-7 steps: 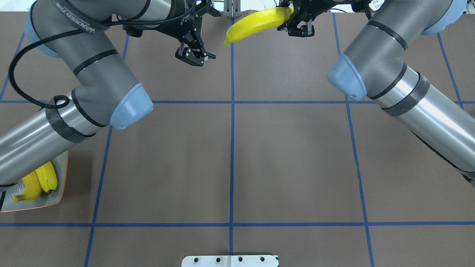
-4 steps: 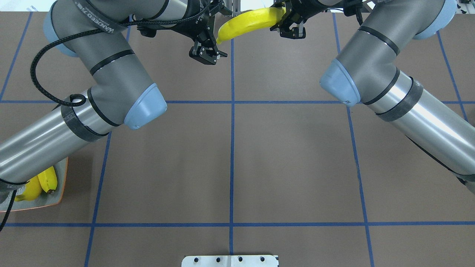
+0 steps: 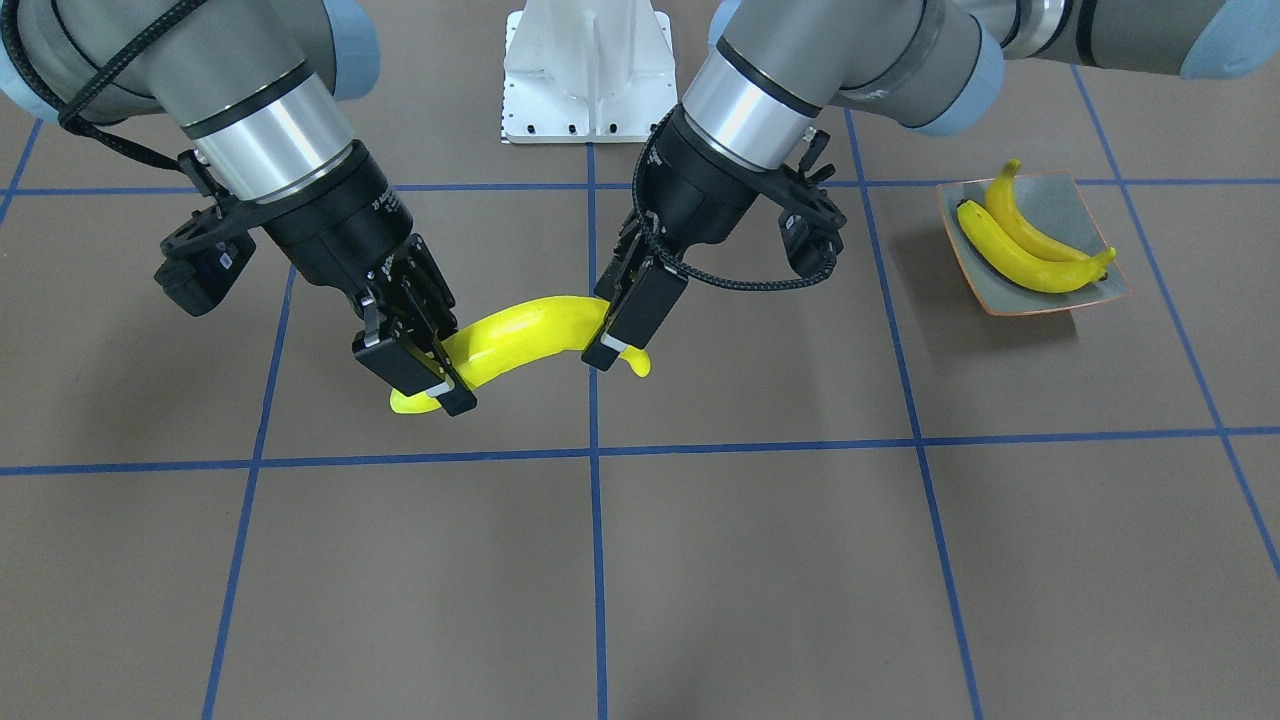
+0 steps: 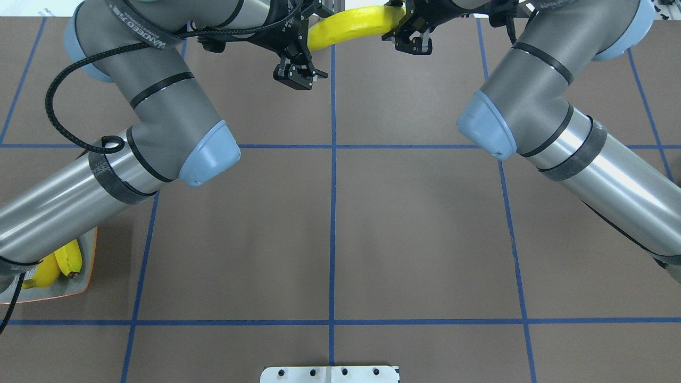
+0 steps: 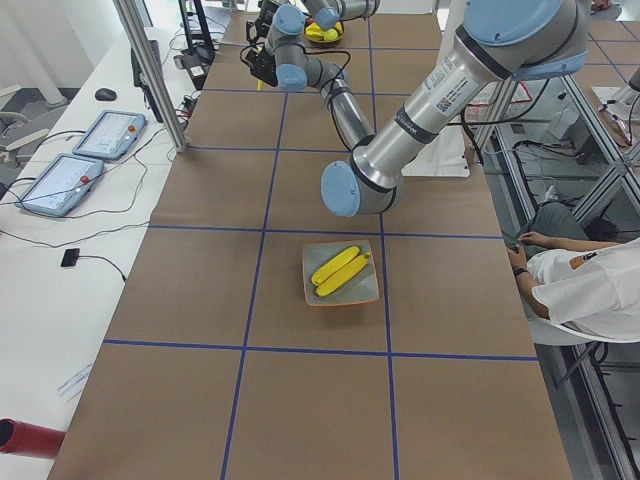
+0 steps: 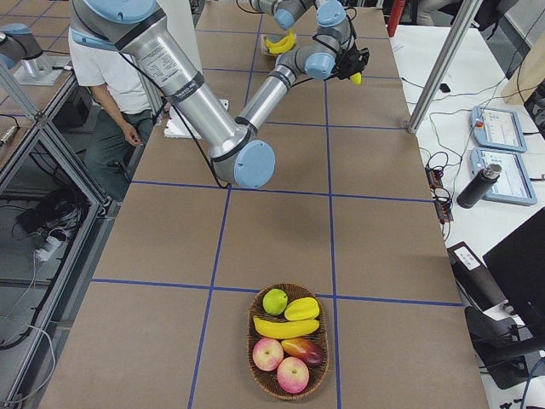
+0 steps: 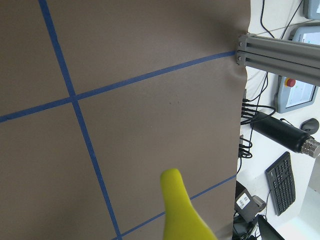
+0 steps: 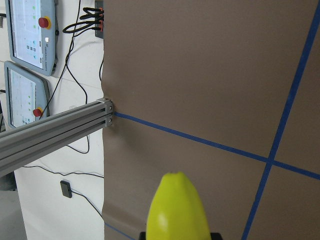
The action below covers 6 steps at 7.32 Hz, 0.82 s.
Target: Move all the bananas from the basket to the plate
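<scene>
My right gripper (image 3: 430, 385) is shut on one end of a bright yellow banana (image 3: 525, 330) and holds it above the table's middle. Its other end lies between the fingers of my left gripper (image 3: 618, 345), which still looks open around it. From overhead, the banana (image 4: 351, 29) spans from the left gripper (image 4: 298, 74) to the right gripper (image 4: 412, 42). Two bananas (image 3: 1020, 245) lie on the grey-green plate (image 3: 1085, 205). The wicker basket (image 6: 255, 358) holds another banana (image 6: 285, 327).
The basket also holds apples (image 6: 292, 373) and other fruit. A white base plate (image 3: 588, 70) sits at the robot's side. A metal post (image 7: 280, 50) stands at the far table edge, with control pendants (image 8: 25, 30) beyond. A person (image 5: 590, 290) sits beside the table.
The left gripper has moved slightly right, while the right arm has carried the banana slightly leftward. The banana's free end now sits inside the left gripper.
</scene>
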Motion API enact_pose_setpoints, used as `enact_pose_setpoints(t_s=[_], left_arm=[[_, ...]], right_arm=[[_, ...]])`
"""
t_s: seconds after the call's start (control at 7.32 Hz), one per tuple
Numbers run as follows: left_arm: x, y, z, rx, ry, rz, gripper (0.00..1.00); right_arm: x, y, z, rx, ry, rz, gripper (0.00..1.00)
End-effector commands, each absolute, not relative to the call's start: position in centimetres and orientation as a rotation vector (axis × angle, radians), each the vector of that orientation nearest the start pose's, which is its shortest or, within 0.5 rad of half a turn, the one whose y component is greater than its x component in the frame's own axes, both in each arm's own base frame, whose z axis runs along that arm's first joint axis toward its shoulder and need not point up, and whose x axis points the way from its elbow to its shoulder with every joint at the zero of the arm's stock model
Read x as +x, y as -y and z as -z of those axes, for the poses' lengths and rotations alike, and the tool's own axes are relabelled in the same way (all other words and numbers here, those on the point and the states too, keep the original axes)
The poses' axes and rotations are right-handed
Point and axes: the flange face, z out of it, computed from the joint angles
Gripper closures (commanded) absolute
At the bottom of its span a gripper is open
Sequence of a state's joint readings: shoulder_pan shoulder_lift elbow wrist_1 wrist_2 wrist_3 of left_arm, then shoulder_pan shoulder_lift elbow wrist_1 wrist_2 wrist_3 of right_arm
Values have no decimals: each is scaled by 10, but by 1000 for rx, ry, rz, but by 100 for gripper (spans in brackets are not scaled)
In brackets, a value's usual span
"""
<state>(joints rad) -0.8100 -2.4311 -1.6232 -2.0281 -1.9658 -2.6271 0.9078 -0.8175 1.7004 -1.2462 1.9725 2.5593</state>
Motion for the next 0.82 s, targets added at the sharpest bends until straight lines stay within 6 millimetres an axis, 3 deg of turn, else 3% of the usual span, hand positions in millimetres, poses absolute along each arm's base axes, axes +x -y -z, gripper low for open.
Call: enact_pose_setpoints(t_s=[0.0, 0.14, 0.27, 0.41, 0.55, 0.68], left_arm=[[394, 552, -50, -560, -1419, 1292, 24], [393, 553, -49, -562, -1427, 1314, 36], [392, 553, -49, -563, -1436, 1320, 36], [392, 553, -48, -565, -1438, 1320, 47], [392, 553, -48, -575, -1436, 1331, 85], [392, 552, -48, -581, -1438, 1335, 100]], right_arm=[[-332, 575, -105, -439, 1307, -1401, 100], [-332, 573, -104, -448, 1310, -1409, 100], [-330, 571, -103, -450, 1315, -1409, 100], [-329, 570, -104, -450, 1315, -1409, 100], [-329, 570, -104, -450, 1315, -1409, 100], [-328, 570, -104, -447, 1318, -1409, 100]])
